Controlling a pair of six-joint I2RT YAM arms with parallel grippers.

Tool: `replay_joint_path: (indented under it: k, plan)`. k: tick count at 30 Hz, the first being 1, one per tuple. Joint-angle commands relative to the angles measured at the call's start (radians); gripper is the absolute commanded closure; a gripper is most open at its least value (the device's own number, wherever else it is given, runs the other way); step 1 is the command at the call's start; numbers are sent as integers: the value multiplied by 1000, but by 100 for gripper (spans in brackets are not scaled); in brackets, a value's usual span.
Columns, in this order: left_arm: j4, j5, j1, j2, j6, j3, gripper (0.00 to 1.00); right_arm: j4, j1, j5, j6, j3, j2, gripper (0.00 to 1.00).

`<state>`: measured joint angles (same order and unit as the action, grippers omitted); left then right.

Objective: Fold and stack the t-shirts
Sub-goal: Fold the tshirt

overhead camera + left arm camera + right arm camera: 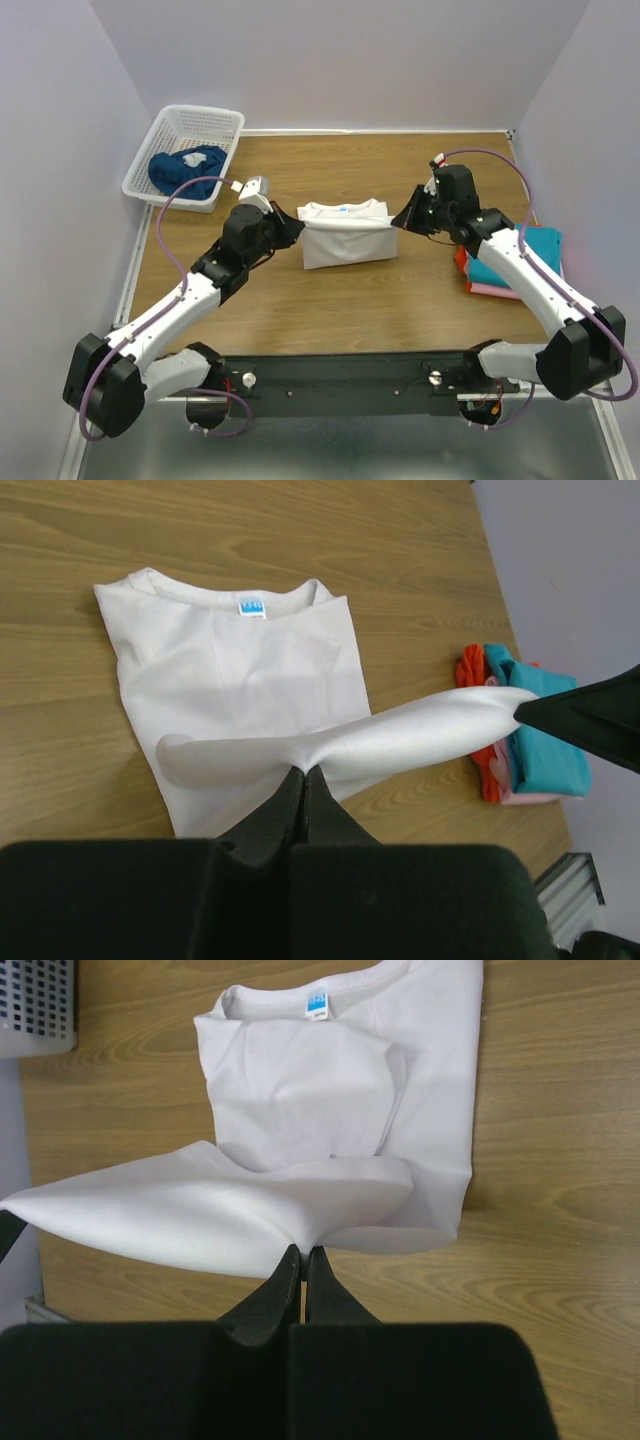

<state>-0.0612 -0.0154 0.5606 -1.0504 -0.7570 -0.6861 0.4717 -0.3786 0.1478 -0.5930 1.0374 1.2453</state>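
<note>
Table [400, 300]: wood, bearing everything listed here. White t-shirt [345, 235]: at table centre between my two arms, sleeves turned in. Its collar and blue label point to the far edge, its long axis runs near-to-far, and its near hem is raised off the wood and stretched left-to-right. Basket [170, 135]: far left corner, holding a dark blue shirt [185, 170]. Folded stack [520, 260]: teal on top, red-orange and pink beneath, at the right and well apart from the white one. Left gripper [305, 775]: mine, pinched shut on the hem's left end. Right gripper [303, 1252]: mine, pinched on its right end. Judgement: the collar lies straight ahead of both, neither nearer, so the fold goes forward together.
</note>
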Motion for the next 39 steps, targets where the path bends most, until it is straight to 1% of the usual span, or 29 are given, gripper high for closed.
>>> replay_joint_path:
  k: [1,4,10,19,25,28,31,39]
  plan:
    - [-15,-58,-33,-63,45,-50,100,5,1,-91,15,67,66,99]
    - [-12,-51,-56,-123,73,-107,100,-15,1,-119,9,114,114,99]
    - [-32,-24,-93,-247,94,-188,100,-38,10,-99,13,202,236,99]
    - [-65,2,-133,-445,137,-297,100,-65,41,-73,1,285,431,99]
    - [-65,80,-157,-603,160,-368,100,-76,60,-73,-4,338,517,99]
    - [-68,75,-163,-651,168,-398,100,-82,66,-62,7,372,587,99]
    - [-80,80,-165,-694,179,-412,100,-88,70,-48,7,388,623,99]
    - [-92,89,-179,-793,191,-483,100,-97,76,-71,-13,450,718,99]
